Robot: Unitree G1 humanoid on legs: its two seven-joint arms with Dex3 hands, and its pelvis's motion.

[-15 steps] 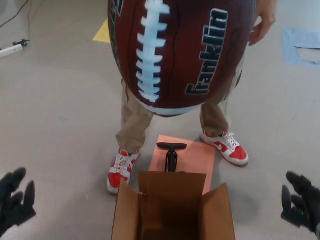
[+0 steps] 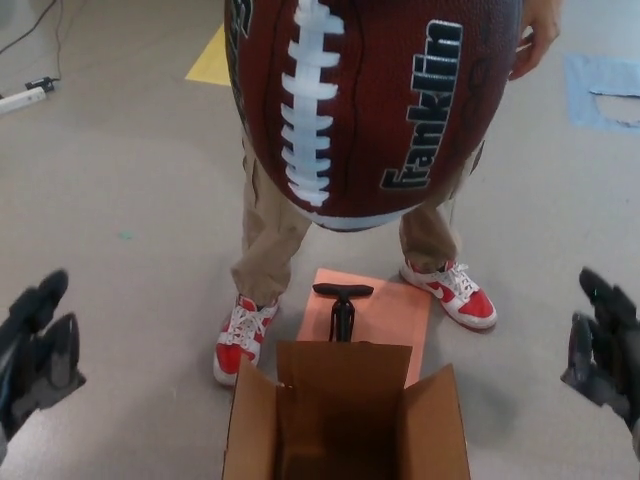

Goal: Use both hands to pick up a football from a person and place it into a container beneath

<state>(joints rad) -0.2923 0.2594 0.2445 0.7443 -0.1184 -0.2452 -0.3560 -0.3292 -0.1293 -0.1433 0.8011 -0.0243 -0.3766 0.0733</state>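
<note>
Below my head camera, a grey concrete floor is spreading across the room, with a yellow painted patch near the top and a pale blue sheet lying at the right edge. A white power strip with a black cord is lying at the far left. A large brown leather football with white laces is filling the upper centre, its top cut off by the frame. A person in tan trousers and red and white sneakers is standing behind it, mostly hidden; one person's hand is showing at the ball's right side. An open brown cardboard box is sitting below the ball, partly cut off. A black pump is standing on a salmon mat behind it. My black left hand and black right hand are hanging low at the edges, fingers spread, holding nothing, well apart from the ball.
</note>
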